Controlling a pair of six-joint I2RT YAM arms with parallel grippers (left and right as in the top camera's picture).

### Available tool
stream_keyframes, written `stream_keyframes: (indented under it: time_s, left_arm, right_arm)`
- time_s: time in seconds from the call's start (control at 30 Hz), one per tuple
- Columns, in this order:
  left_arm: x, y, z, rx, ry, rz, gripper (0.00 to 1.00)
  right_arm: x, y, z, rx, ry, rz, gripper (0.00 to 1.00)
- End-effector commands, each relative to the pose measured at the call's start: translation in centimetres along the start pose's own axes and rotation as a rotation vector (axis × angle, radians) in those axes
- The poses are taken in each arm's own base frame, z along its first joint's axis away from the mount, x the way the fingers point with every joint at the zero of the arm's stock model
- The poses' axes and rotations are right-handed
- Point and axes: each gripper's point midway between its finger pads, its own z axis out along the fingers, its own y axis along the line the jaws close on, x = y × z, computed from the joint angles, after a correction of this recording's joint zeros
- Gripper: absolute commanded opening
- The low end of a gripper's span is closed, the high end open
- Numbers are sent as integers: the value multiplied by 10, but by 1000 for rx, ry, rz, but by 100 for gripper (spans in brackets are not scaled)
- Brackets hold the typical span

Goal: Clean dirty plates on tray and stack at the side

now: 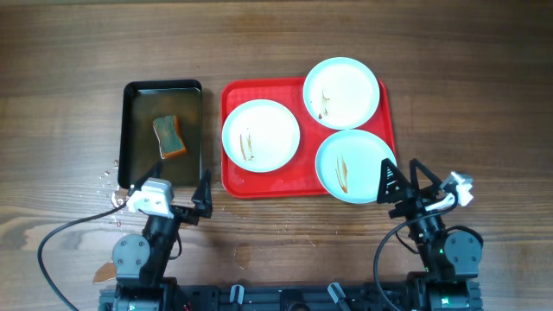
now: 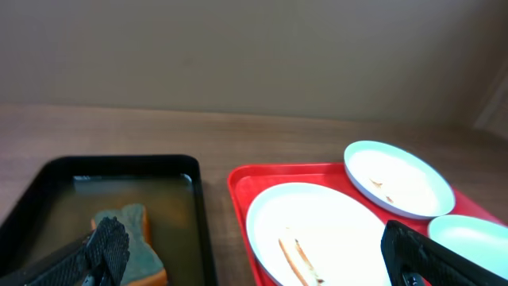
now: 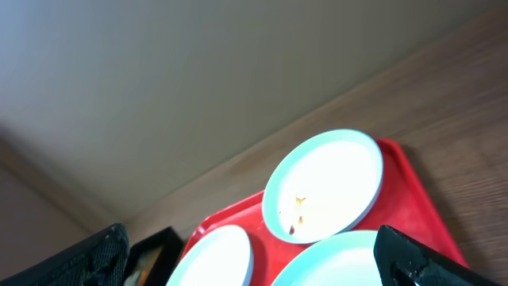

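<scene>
You are viewing a wooden surface [image 1: 69, 52] bearing a red tray [image 1: 285, 183]. It is carrying three brown-smeared plates: plate [image 1: 261, 134] at its 9 o'clock, plate [image 1: 341, 92] at 1 o'clock, plate [image 1: 355, 166] at 5 o'clock. A black tray [image 1: 164, 85] is holding a sponge [image 1: 169, 136] at the red tray's 9 o'clock. The left jaws are hanging spread at the black tray's 6 o'clock; the right jaws are hanging spread by the 5 o'clock plate, gripping nothing.
</scene>
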Motion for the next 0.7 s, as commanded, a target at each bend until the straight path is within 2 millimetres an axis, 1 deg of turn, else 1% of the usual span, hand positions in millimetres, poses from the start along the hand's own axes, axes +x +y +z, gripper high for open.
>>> stream_keyframes:
  time_s: [0.0, 0.07, 0.2, 0.27, 0.3, 0.37, 0.43, 0.53, 0.57, 0.67]
  left_arm:
    - [-3, -7, -1, 31, 32, -81, 100]
    - [-12, -8, -3, 24, 61, -87, 100]
    - [-31, -13, -3, 8, 184, -115, 100]
    - [-44, -16, -1, 8, 235, -127, 100]
    - [-56, -18, 2, 1, 265, -134, 100]
    - [-74, -20, 7, -10, 318, -147, 100]
    - [-86, -20, 13, -23, 382, -161, 100]
    - [-93, -19, 24, -52, 525, -190, 100]
    - [-93, -18, 31, -66, 595, -205, 100]
    - [-87, -15, 40, -99, 759, -240, 100]
  right_arm:
    - [-11, 30, -2, -92, 29, -59, 100]
    - [-17, 40, -1, -106, 51, -80, 100]
    - [-30, 55, 9, -99, 139, -108, 100]
    - [-39, 65, 18, -100, 182, -124, 100]
    - [-46, 72, 25, -99, 216, -134, 100]
    - [-56, 80, 34, -89, 272, -139, 100]
    - [-65, 87, 45, -67, 340, -143, 100]
    - [-76, 90, 60, -7, 449, -124, 100]
    - [-78, 90, 65, 20, 492, -102, 100]
    - [-76, 85, 75, 86, 606, -55, 100]
